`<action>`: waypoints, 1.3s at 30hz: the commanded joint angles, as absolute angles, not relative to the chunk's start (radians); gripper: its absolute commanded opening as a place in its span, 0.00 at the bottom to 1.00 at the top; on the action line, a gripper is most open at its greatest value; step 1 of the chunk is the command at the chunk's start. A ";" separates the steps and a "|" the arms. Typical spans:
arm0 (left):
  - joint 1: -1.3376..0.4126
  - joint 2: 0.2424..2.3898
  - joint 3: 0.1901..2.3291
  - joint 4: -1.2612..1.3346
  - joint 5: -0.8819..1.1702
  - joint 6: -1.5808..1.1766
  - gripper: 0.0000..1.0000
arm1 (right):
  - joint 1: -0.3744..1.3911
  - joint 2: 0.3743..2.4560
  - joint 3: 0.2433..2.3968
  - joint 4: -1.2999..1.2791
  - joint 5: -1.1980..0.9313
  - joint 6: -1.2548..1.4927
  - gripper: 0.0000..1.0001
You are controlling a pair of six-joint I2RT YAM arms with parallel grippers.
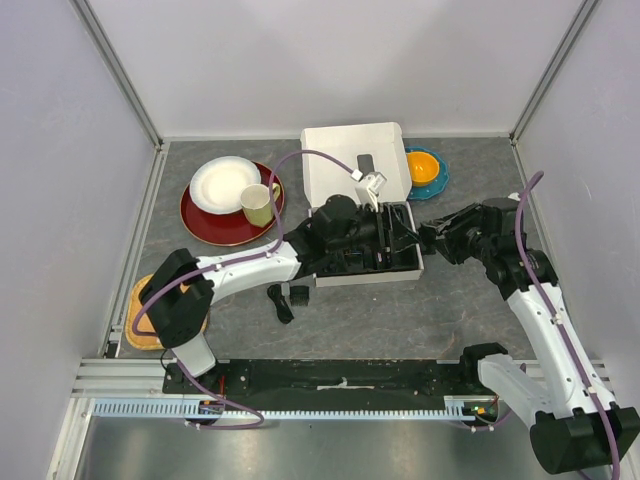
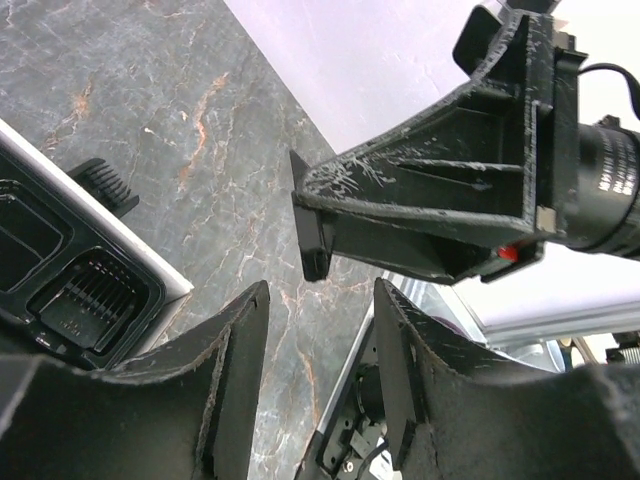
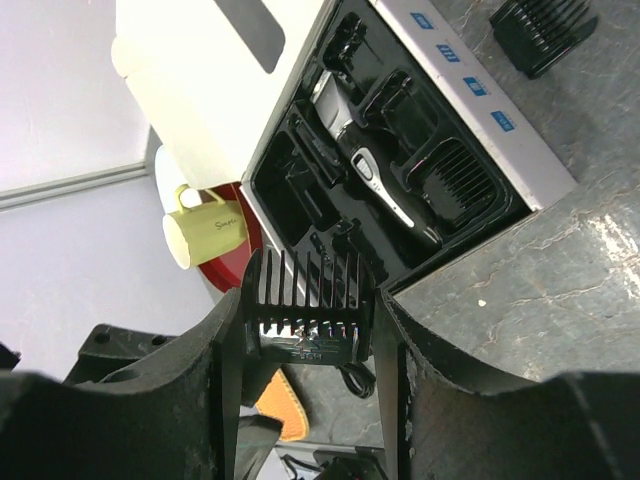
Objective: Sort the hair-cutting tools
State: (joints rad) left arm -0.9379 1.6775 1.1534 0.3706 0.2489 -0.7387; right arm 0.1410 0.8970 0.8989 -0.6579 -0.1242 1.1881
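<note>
R gripper (image 3: 310,302) at right end of black tray (image 2: 30,240), clamped on one comb attachment (image 3: 308,318), teeth toward tray, pinched between both fingers. Grip seen in R wrist view only; overhead too coarse.

L gripper (image 2: 320,300) above tray's right part, facing R gripper. Fingers parted moderately, nothing between them per L wrist view; hidden by arm overhead.

Clipper (image 3: 375,172) seated in tray's centre slot, second comb (image 3: 462,180) in slot beside it.

Third comb (image 3: 540,30) loose on tabletop just outside tray's long labelled side. Overhead adds a further dark piece (image 1: 280,303) off tray's near-left corner, poss. the brush; too small to confirm.

Mug (image 1: 258,204) on red plate (image 1: 205,228), beyond tray's left end.
</note>
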 commanded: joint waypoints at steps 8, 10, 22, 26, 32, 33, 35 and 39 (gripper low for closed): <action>-0.992 1.733 1.212 0.475 0.092 -0.692 0.52 | 0.140 0.871 0.951 -0.634 -0.206 1.221 0.30; -0.999 1.746 1.216 0.479 0.091 -0.689 0.49 | 0.140 0.871 0.950 -0.632 -0.213 1.226 0.30; -1.015 1.773 1.243 0.465 0.023 -0.683 0.04 | 0.140 0.861 0.914 -0.615 -0.222 1.258 0.32; -1.014 1.775 1.278 0.379 0.002 -0.686 0.02 | 0.140 0.864 0.905 -0.617 -0.206 1.218 0.68; -0.934 1.796 1.319 0.221 0.188 -0.753 0.02 | 0.140 0.859 0.928 -0.623 -0.083 1.117 0.97; -0.895 1.802 1.315 0.215 0.269 -0.767 0.02 | 0.138 0.859 0.934 -0.624 -0.069 1.108 0.97; -0.852 1.812 1.313 0.174 0.351 -0.804 0.02 | 0.138 0.859 0.948 -0.632 -0.022 1.080 0.96; -0.758 1.853 1.333 0.082 0.515 -0.799 0.02 | 0.140 0.848 0.942 -0.634 0.041 1.045 0.93</action>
State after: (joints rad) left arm -0.8288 1.8149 1.2861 0.1982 0.3237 -0.7654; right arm 0.1398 0.8730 0.9070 -0.6437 -0.0582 1.1099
